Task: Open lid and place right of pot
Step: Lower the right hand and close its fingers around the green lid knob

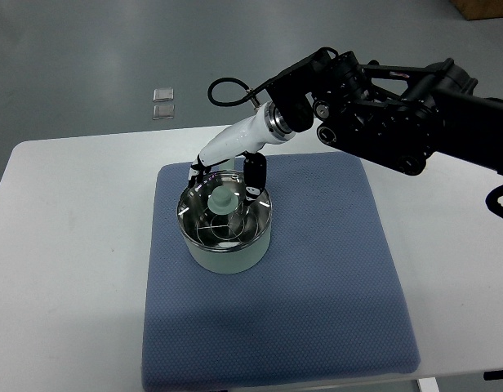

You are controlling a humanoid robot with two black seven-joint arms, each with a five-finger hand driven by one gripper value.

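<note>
White table point(64, 245), grey floor point(88, 57)

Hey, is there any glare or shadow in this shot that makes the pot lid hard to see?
Top view: the shiny glass lid with its pale green knob shows small bright glints along its metal rim; the right hand casts a soft shadow on the blue mat; focus is sharp and the lighting even.
</note>
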